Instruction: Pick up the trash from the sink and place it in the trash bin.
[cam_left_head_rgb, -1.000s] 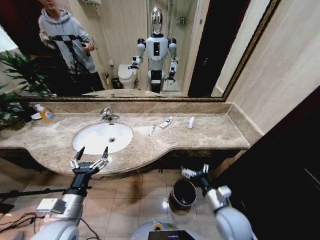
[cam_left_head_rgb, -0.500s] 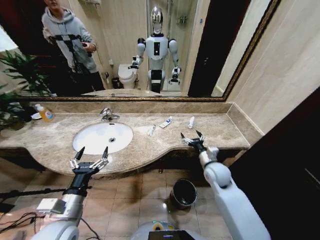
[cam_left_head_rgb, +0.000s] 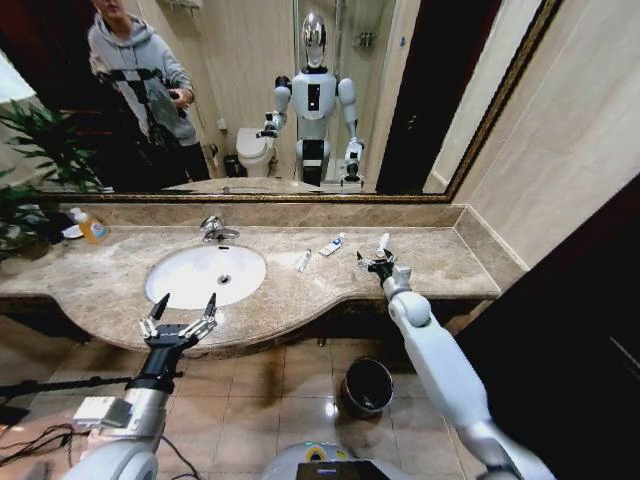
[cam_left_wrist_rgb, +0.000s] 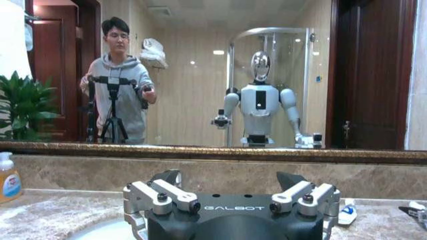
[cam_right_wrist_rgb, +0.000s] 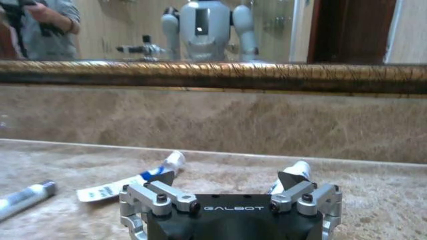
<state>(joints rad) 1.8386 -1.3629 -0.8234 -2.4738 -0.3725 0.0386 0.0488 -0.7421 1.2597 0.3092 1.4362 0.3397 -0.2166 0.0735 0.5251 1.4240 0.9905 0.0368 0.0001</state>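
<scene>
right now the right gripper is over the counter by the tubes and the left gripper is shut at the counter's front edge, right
Not quite: the left gripper is open, its fingers spread apart, as the head view shows. The rest holds: it sits at the front edge of the counter, and the right gripper is over the counter by the tubes.

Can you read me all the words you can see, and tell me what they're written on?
"GALBOT": on the left gripper, seen from its own wrist camera.
"GALBOT": on the right gripper, seen from its own wrist camera.
Blue print on the small white tubes: too blurred to read.
Label on the yellow soap bottle: too small to read.
</scene>
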